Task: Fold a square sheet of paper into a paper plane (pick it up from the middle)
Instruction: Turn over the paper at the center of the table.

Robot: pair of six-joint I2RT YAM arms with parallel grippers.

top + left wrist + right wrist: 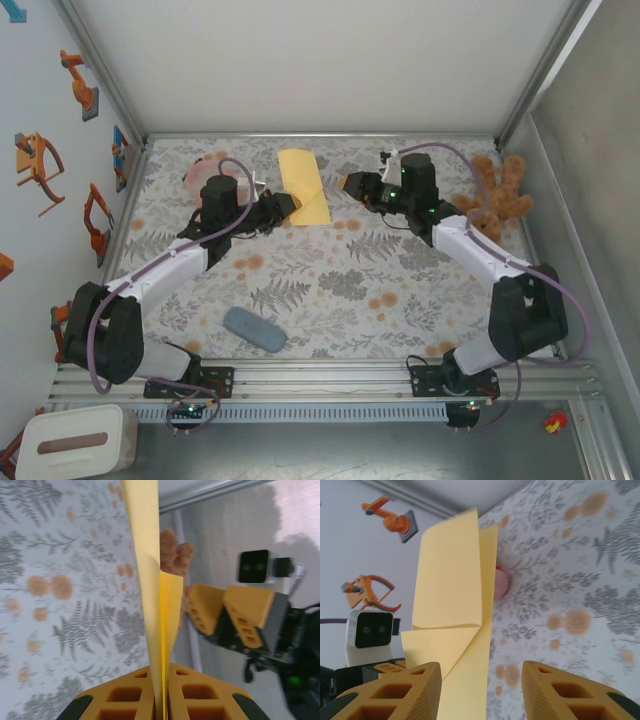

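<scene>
1. Thin yellow square sheet of paper, folded lengthwise, left of the brown plush teddy bear; possibly lifted, unclear from above.
2. left gripper, on the sheet's side away from the bear: fingers pinching the sheet's edge, plain in the left wrist view.
3. right gripper, between sheet and bear: fingers parted, gripping nothing; the right wrist view shows a creased flap whose diagonal edge also shows in the top view.

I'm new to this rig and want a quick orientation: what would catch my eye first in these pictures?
The folded yellow paper stands out first, at the far middle of the floral table, pinched by the left end effector. The right end effector sits just to its right, jaws apart. A brown teddy bear lies in the far right corner, and a grey-blue pad lies near the front.
</scene>
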